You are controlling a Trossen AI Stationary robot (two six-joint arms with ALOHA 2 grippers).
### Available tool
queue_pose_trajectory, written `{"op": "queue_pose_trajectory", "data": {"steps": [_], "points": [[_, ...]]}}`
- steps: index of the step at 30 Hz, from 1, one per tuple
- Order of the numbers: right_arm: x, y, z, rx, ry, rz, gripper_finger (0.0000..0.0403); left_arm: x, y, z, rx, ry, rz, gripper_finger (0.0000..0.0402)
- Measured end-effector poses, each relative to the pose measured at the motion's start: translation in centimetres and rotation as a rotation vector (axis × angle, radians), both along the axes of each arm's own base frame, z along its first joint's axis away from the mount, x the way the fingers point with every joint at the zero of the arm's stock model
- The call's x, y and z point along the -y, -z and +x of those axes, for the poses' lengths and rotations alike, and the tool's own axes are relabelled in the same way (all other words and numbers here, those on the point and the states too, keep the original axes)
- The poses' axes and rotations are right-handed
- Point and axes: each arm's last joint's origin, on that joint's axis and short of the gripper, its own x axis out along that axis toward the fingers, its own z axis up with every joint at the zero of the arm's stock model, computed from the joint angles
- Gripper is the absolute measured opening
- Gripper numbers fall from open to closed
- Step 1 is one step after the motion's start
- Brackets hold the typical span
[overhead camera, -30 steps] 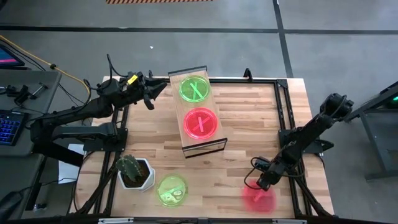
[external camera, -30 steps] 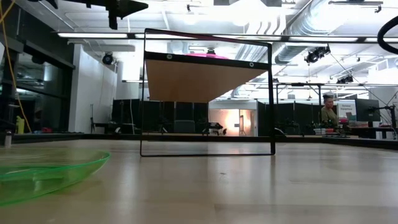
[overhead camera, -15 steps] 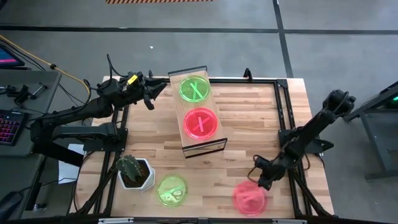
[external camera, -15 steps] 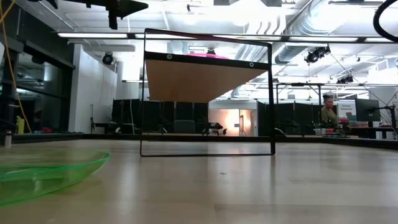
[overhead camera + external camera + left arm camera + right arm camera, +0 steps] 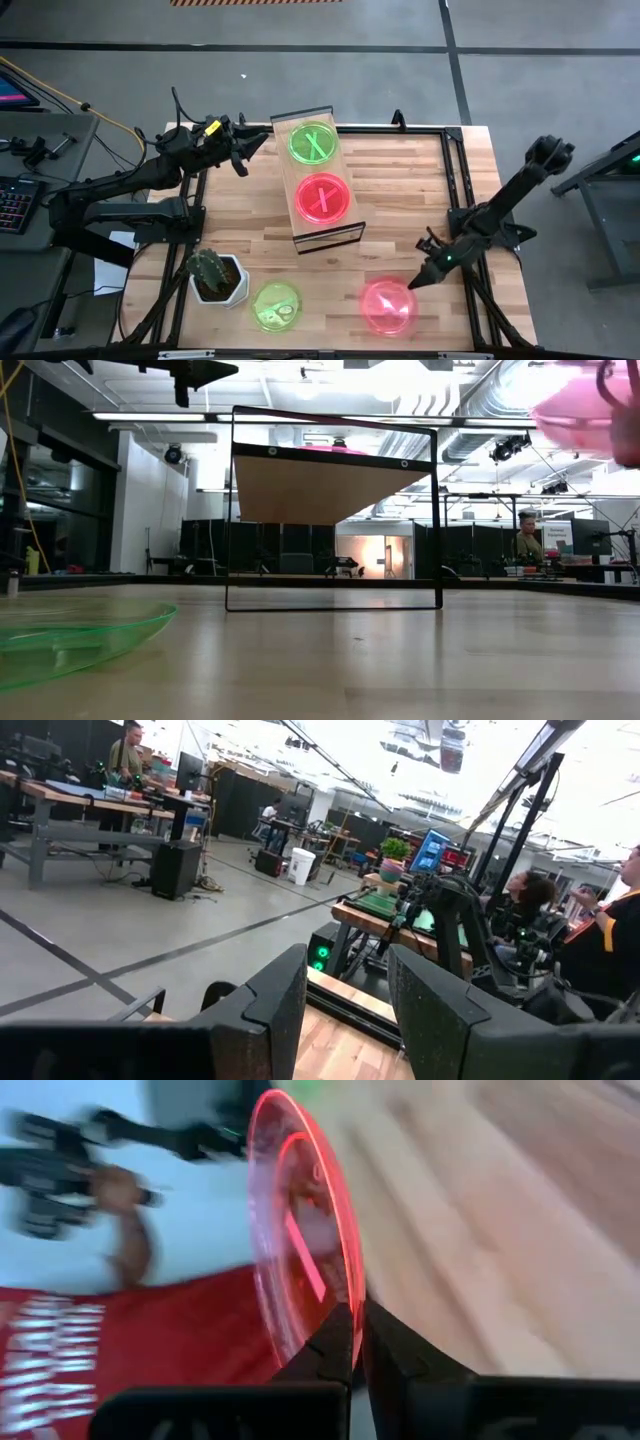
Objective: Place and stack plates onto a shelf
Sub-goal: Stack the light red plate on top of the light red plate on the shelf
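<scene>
Two plates already on the shelf (image 5: pixel 352 234): a green plate (image 5: pixel 312 143) at the far end, a pink plate (image 5: pixel 323 198) at the near end. Left to shelve, as far as visible: another green plate (image 5: pixel 275 306) on the table (image 5: pixel 400 190) beside the cactus (image 5: pixel 210 268), plus the pink plate in hand (image 5: pixel 389 307). Right gripper (image 5: pixel 414 284) clamped on that plate's rim, fingers pinched together over the edge, plate lifted clear at the near right corner, well apart from the shelf. Left gripper (image 5: pixel 243 143) parked at the far left edge, fingers apart, empty.
</scene>
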Motion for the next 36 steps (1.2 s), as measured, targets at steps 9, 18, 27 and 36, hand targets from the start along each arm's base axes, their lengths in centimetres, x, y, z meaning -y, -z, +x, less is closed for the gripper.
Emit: {"op": "queue_pose_trajectory", "data": {"steps": [9, 18, 27, 36], "points": [[1.7, -4.8, 1.9, 0.330, 0.228, 0.043, 0.0000, -0.1, 0.0, 0.0, 0.002, -0.025, -0.003, 0.0133], [7.0, -11.8, 6.3, 0.374, 0.528, -0.236, 0.0000, -0.1, 0.0, 0.0, 0.003, -0.026, -0.003, 0.0133], [13.0, -13.1, 7.4, 0.229, 0.779, -0.292, 0.0000, 0.0, 0.0, 0.0, 0.002, -0.022, -0.002, 0.0133], [14.0, -13.1, 11.7, 0.036, 0.673, -0.398, 0.0000, 0.0, 0.0, 0.0, 0.002, -0.021, -0.002, 0.0133]]}}
